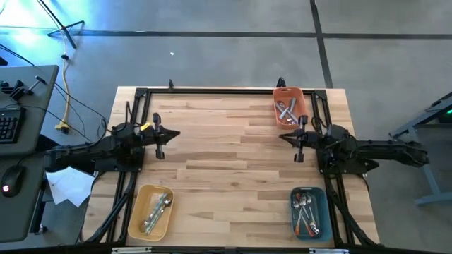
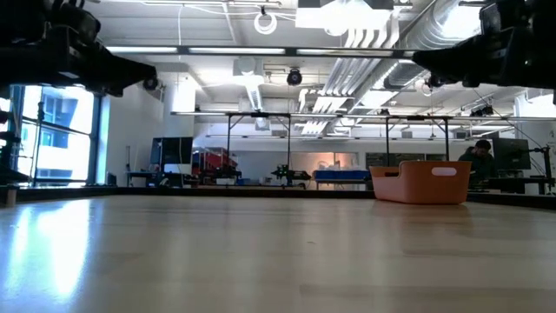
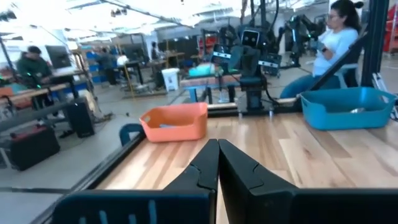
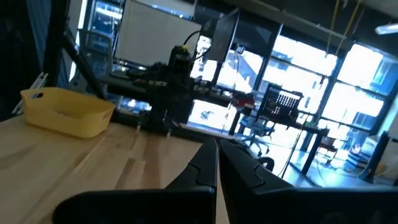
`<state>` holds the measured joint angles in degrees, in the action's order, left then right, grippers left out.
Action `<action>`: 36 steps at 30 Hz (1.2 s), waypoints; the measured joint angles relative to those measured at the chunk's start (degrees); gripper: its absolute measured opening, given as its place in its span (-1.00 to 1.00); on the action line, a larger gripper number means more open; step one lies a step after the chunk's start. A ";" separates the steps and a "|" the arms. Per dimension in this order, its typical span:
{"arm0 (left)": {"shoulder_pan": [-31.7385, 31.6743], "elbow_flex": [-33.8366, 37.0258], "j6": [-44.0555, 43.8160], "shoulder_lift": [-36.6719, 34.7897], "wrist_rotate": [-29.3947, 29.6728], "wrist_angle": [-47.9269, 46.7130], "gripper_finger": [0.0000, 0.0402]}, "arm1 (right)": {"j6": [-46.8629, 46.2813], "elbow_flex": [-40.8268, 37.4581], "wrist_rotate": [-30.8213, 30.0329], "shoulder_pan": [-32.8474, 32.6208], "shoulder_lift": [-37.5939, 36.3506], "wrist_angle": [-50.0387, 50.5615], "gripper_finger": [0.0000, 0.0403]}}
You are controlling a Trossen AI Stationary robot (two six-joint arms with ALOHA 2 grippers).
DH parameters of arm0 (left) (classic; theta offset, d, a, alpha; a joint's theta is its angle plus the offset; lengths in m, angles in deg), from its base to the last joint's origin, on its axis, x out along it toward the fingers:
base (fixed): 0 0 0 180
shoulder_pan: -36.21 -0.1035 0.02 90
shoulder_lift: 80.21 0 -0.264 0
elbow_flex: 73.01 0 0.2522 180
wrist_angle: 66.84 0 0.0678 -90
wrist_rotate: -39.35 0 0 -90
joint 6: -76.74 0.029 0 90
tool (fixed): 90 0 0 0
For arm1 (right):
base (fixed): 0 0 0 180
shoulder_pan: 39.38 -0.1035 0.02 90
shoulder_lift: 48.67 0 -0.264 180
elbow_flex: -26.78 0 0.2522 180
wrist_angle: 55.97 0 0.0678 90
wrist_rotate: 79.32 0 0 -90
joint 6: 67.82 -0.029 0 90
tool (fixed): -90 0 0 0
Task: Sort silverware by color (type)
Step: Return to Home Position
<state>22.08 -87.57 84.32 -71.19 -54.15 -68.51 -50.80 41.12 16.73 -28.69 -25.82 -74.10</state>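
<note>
Wooden table (image 1: 226, 162): silverware (image 1: 286, 111) lies in orange bin (image 1: 288, 90), yellow bin (image 1: 135, 215), blue bin (image 1: 325, 212).
Left gripper (image 3: 218, 144), right gripper (image 4: 217, 144): fingers pressed together, empty, at opposite table sides.

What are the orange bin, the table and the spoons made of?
The orange bin looks like plastic: smooth, one even colour, rounded moulded corners. The table looks like wood: pale planks with grain, slightly glossy. The silverware looks partly metal, glinting silver, but it is too small to be sure.
</note>
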 joint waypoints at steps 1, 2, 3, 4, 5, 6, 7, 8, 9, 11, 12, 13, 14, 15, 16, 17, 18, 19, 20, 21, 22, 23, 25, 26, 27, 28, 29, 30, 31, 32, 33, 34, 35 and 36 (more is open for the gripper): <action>0.00 0.00 0.24 -2.27 0.32 -1.74 -1.00 | 0.00 0.00 -0.03 0.33 -0.86 0.05 -1.00; 0.00 0.00 0.60 -4.75 0.87 -3.91 -1.00 | 0.00 0.00 -0.01 0.75 -1.92 0.05 -1.00; 0.00 0.00 1.04 -7.23 1.70 -6.18 -1.00 | 0.06 0.00 -0.02 1.16 -2.97 0.05 -1.00; 0.02 0.00 1.25 -9.09 2.79 -8.09 -1.00 | 0.56 0.00 0.02 1.57 -4.02 0.05 -1.00; -0.07 -0.07 1.49 -8.77 4.02 -8.19 -1.00 | 0.89 0.00 0.20 1.99 -5.04 0.03 -1.00; -0.07 0.13 1.49 -8.80 4.86 -9.34 -1.00 | 1.04 0.00 0.65 2.44 -6.12 0.01 -1.00; -0.07 0.15 1.57 -8.82 5.24 -10.04 -1.00 | 0.96 0.00 1.40 2.89 -7.09 -0.02 -1.00; -0.10 0.09 2.05 -8.78 5.51 -10.10 -1.00 | 0.59 0.00 1.96 3.30 -7.68 -0.11 -1.00; -0.16 0.04 2.15 -8.88 5.73 -10.94 -1.00 | -0.18 0.00 2.51 3.70 -8.28 -0.09 -1.00; -0.22 0.12 2.24 -8.82 5.74 -11.16 -1.00 | -1.71 -0.02 3.06 4.67 -8.67 0.33 -1.00; -0.22 0.13 2.79 -8.82 5.72 -10.51 -1.00 | -2.61 -0.02 3.03 5.21 -8.58 0.87 -1.00; -0.24 0.13 3.03 -8.83 5.74 -9.80 -1.00 | -3.50 -0.02 3.01 5.75 -8.54 1.68 -1.00; -0.24 0.08 3.03 -8.86 5.74 -9.32 -1.00 | -4.40 -0.02 3.01 6.31 -8.51 2.61 -1.00; -0.24 0.04 2.98 -8.86 5.72 -9.41 -1.00 | -5.02 -0.02 3.01 6.82 -8.37 3.17 -1.00; -0.24 0.06 2.51 -8.84 5.72 -9.69 -1.00 | -5.93 -0.02 3.01 7.21 -8.09 3.09 -1.00; -0.24 0.07 2.24 -8.82 5.72 -9.78 -1.00 | -6.67 -0.02 2.99 7.46 -7.78 3.07 -1.00; -0.24 0.07 2.18 -8.82 5.72 -9.99 -1.00 | -6.93 -0.02 3.00 7.65 -7.46 3.08 -1.00; -0.24 0.05 2.51 -8.73 5.76 -10.74 -1.00 | -6.92 -0.02 2.99 7.73 -7.07 3.14 -1.00; -0.24 0.08 2.67 -8.67 5.76 -11.60 -1.00 | -6.67 -0.02 2.85 7.73 -6.76 3.36 -1.00; -0.26 0.09 2.71 -8.68 5.70 -11.56 -1.00 | -6.61 -0.02 2.50 7.72 -6.37 3.45 -1.00; -0.26 0.09 2.85 -8.77 5.71 -11.57 -1.00 | -6.67 -0.02 2.32 7.73 -5.95 3.47 -1.00; -0.26 0.09 3.18 -8.86 5.70 -11.35 -1.00 | -6.90 -0.02 1.89 7.72 -5.72 4.02 -1.00; -0.28 0.09 3.75 -8.84 5.77 -10.88 -1.00 | -7.85 -0.04 -1.20 7.71 -6.17 6.58 -1.00; -0.28 0.09 4.06 -8.82 5.89 -10.97 -1.00 | -7.77 -0.04 -2.85 7.71 -6.58 7.25 -1.00; -0.28 0.09 4.06 -8.82 6.21 -11.03 -1.00 | -7.45 -0.04 -3.85 7.58 -7.27 7.33 -1.00; -0.28 0.09 4.06 -8.82 6.49 -10.99 -1.00 | -7.04 -0.03 -4.75 7.23 -8.13 7.14 -1.00; -0.26 0.09 3.89 -8.82 6.62 -10.98 -1.00 | -6.83 0.07 -5.50 6.72 -9.03 7.38 -1.00; -0.27 0.09 3.79 -8.82 6.78 -11.06 -1.00 | -6.43 0.43 -6.48 6.08 -9.97 8.46 -1.00; -0.28 0.09 3.70 -8.82 6.85 -11.14 -1.00 | -5.85 1.09 -8.20 5.30 -11.06 10.07 -1.00; -0.26 0.09 3.86 -8.82 6.90 -11.14 -1.00 | -5.43 1.85 -10.49 4.46 -12.26 12.23 -1.00; -0.26 0.09 4.09 -8.82 6.95 -11.14 -1.00 | -5.03 2.52 -12.77 3.59 -13.45 14.80 -1.00; -0.26 0.09 4.11 -8.82 6.95 -11.14 -1.00 | -4.86 3.25 -14.50 2.65 -14.82 17.49 -1.00; -0.26 0.09 4.11 -8.82 6.95 -11.16 -1.00 | -4.63 4.00 -15.28 1.68 -16.13 19.94 -1.00; -0.26 0.09 4.12 -8.82 6.95 -11.15 -1.00 | -4.35 4.49 -15.27 0.70 -17.61 21.81 -1.00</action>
<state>21.82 -87.48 88.44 -80.01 -47.20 -79.66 -55.15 45.62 1.45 -28.00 -43.43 -52.29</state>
